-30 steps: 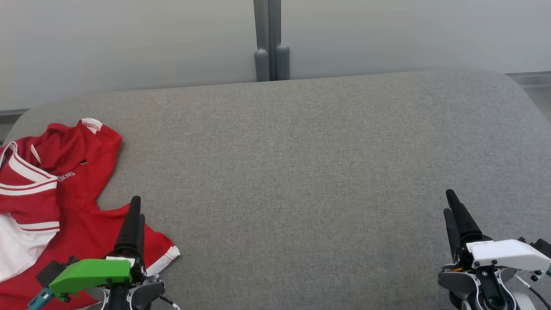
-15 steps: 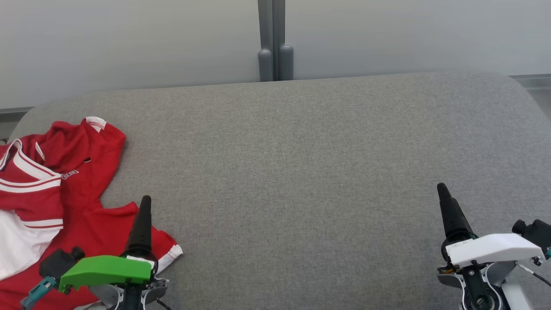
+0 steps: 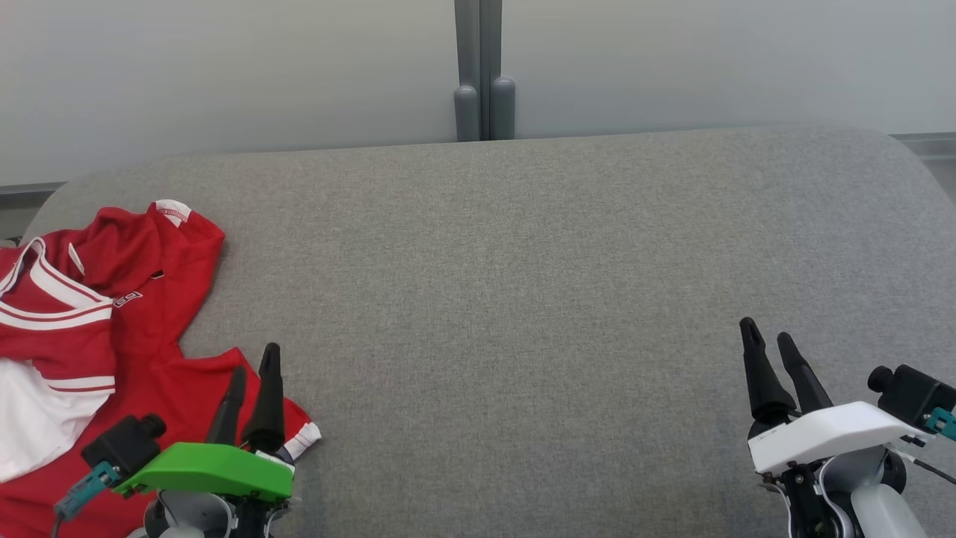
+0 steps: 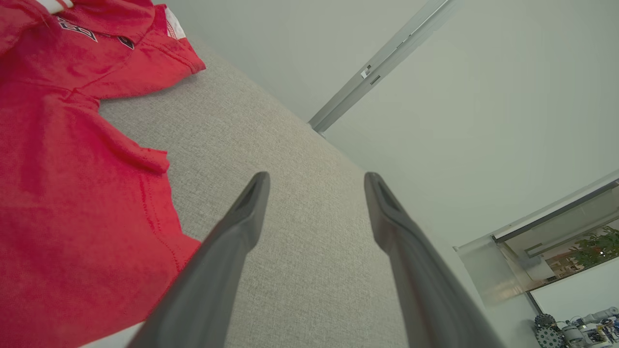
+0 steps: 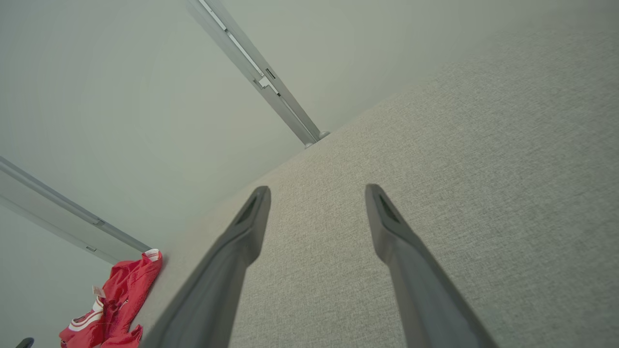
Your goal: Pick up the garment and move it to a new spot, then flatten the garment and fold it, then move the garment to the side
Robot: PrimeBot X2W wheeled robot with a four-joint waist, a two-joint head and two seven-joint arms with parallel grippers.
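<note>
- A wide grey woven-fabric surface point(image 3: 523, 261) with rounded corners is seen before a pale wall point(image 3: 224, 75).
- A red jersey garment with white trim point(image 3: 142, 299) is found crumpled at the left end of that surface, ungripped.
- The left gripper point(image 3: 255, 359), green-covered, is held low over the surface's near left part, its fingers pointed away across the garment's hem, jaws spread and empty.
- The right gripper point(image 3: 765, 330), white-covered, is poised over the surface's near right part, jaws likewise parted, nothing held.

The left gripper point(image 3: 255, 359) and right gripper point(image 3: 765, 329) have each rolled, their fingers point(image 3: 267, 388) now showing side by side.
</note>
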